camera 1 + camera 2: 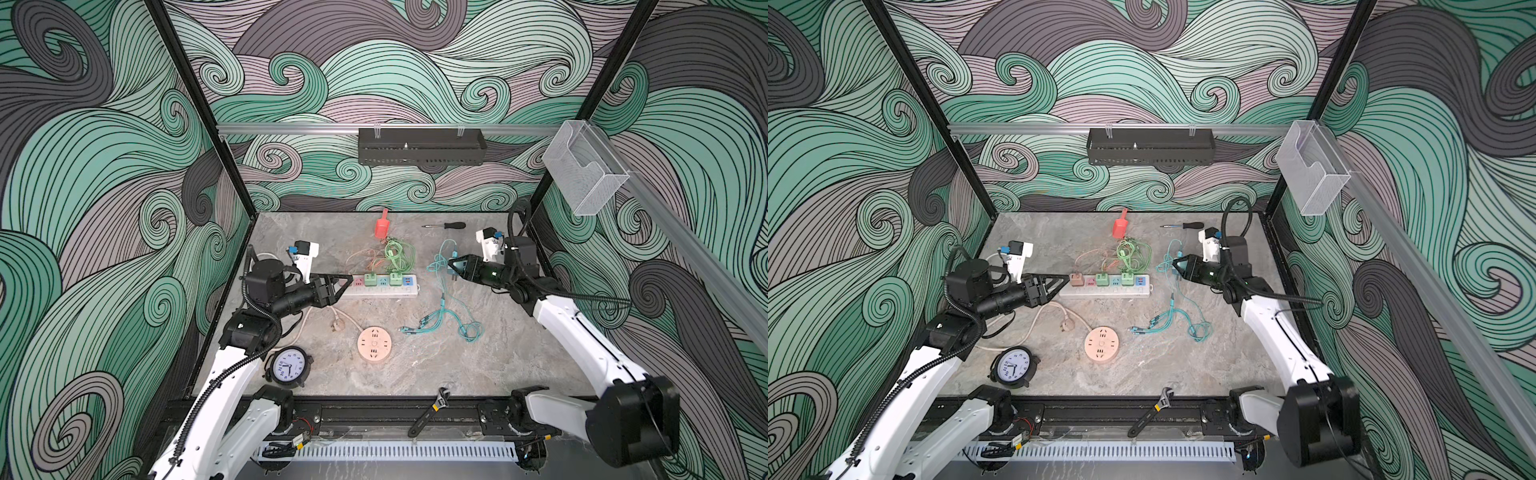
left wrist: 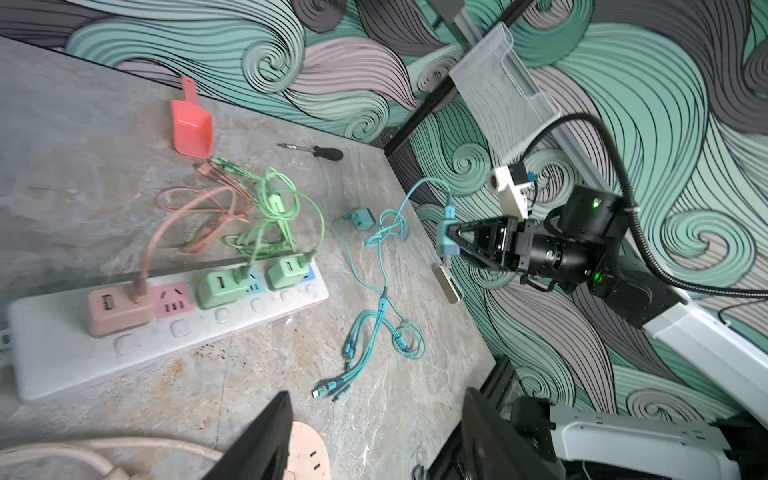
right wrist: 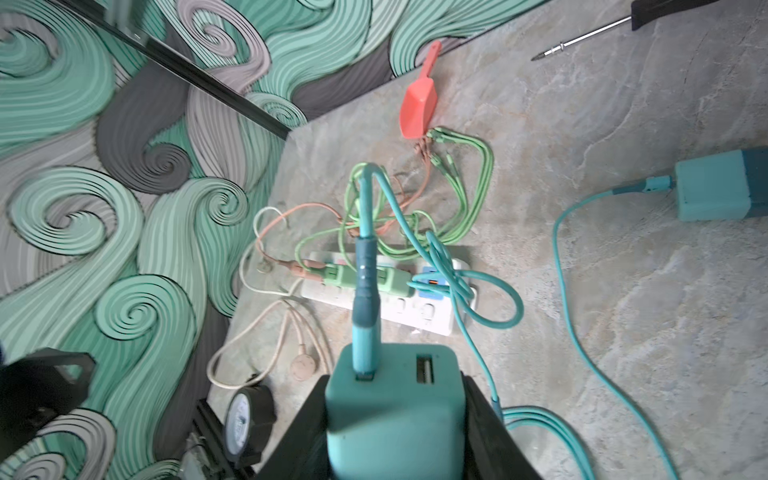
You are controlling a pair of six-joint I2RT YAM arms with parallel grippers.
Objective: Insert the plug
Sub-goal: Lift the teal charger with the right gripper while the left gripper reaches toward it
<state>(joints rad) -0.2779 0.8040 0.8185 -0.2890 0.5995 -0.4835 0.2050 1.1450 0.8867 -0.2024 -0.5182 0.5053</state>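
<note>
The right gripper [image 3: 395,386] has its jaws closed on the teal plug [image 3: 395,415], one black finger pressed to each side of the block. The plug hangs above the counter [image 1: 478,365], off the right end of the white power strip [image 1: 382,291] and clearly apart from it.

In the right wrist view the plug's port face is the one showing. It has two slots, and the teal cable [image 3: 363,270] is seated in one of them. In the left wrist view the plug [image 2: 448,241] sits at the very tips of the right gripper [image 2: 451,245]. There the block looks longer along the line of the cable connector than across it. That line runs crosswise to the gripper's reach and stands roughly upright from the counter, port face up. The prong side is turned down toward the counter.

The strip lies flat, its long axis running left to right in both top views. It carries a brown adapter [image 1: 1076,278] at its left end and two green adapters [image 1: 1101,279]. Between the brown one and the first green one is an empty pink socket [image 2: 174,299].

The left gripper [image 1: 1065,279] has its jaws open and empty, the two fingers [image 2: 257,440] standing wide apart. Its tips are well above the counter, clear of the strip and the brown adapter.

A second teal plug [image 3: 719,187] lies on the counter beside the held one.
</note>
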